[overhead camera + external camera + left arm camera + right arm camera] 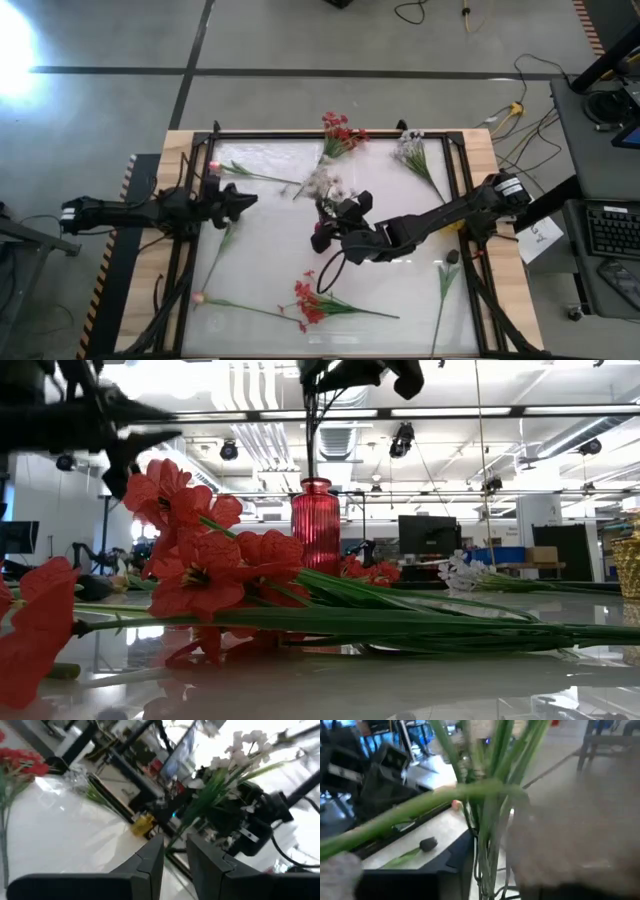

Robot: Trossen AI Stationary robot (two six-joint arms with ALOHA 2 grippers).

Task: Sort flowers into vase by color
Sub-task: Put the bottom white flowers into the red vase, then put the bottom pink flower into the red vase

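Observation:
My right gripper is over the table's middle, shut on a white-blossom spray whose blossoms stand above the fingers. Below it stands a red ribbed glass vase. The spray's thin stalk hangs down to the vase's mouth; whether it is inside does not show. My left gripper hovers at the left, pointing at the right gripper, narrowly open and holding nothing. Red sprays, another white spray and pink-bud stems lie flat on the table. My right gripper pinches the white spray's bundled green stalks between its two fingers, below the leaves. The spray is lifted clear of the table, roughly upright, with its blossoms leaning toward the far edge. Its thin lower stalk hangs down toward the vase.
A dark-budded stem lies near the right edge and a thin stem at the left. A dark frame rims the white table. A red spray lies close before the low camera. Free room shows at centre right.

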